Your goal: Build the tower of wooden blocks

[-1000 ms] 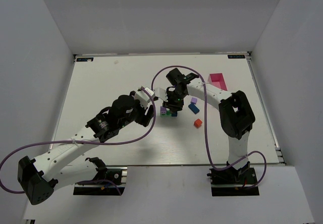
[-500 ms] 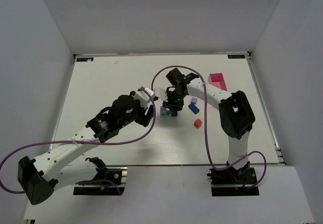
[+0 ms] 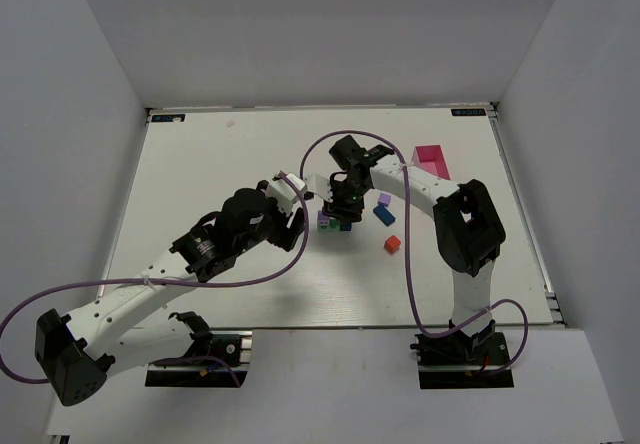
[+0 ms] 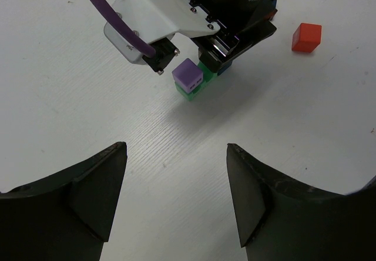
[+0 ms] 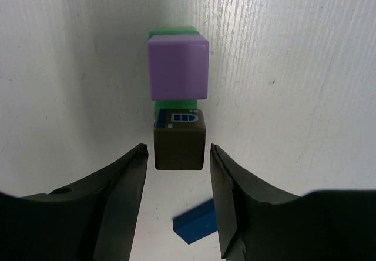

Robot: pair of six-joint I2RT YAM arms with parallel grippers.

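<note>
Nearest the bases, the left gripper (image 4: 175, 150) hung wide open and empty, just short of the wood block tower (image 3: 334, 221), its pose unchanged. To its right a red cube (image 3: 392, 245) lay loose on the table (image 3: 220, 164). At the tower, the right gripper (image 5: 177, 152) had just eased apart. A thin gap showed on each side of the grey-brown block (image 5: 180, 140), which appeared to sit on a green block (image 5: 170, 106) beside a purple cube (image 5: 177, 67), so it looked released rather than held. That placement seemed done. A blue block (image 3: 384, 215) and a second purple cube (image 3: 384, 200) waited near, with the pink box (image 3: 430, 157) beyond.
</note>
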